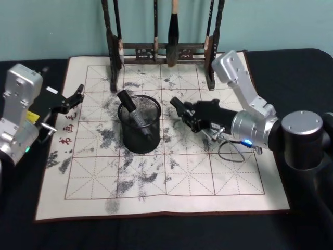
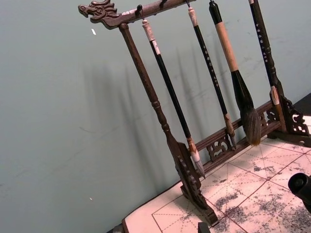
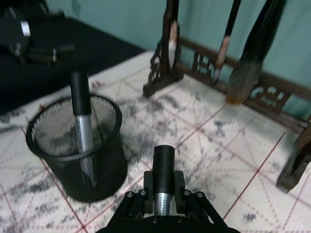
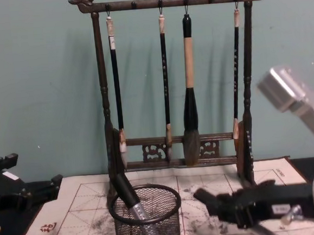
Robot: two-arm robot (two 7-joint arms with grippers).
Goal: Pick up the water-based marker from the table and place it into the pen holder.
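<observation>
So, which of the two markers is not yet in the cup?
The marker clamped in the right gripper, outside the cup. The other marker already leans inside the cup, black cap up.

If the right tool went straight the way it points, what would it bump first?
Probably the rack's foot. The right tool, holding a marker, points just past the holder, though depth is hard to judge. The left tool sits at the mat's left edge.
</observation>
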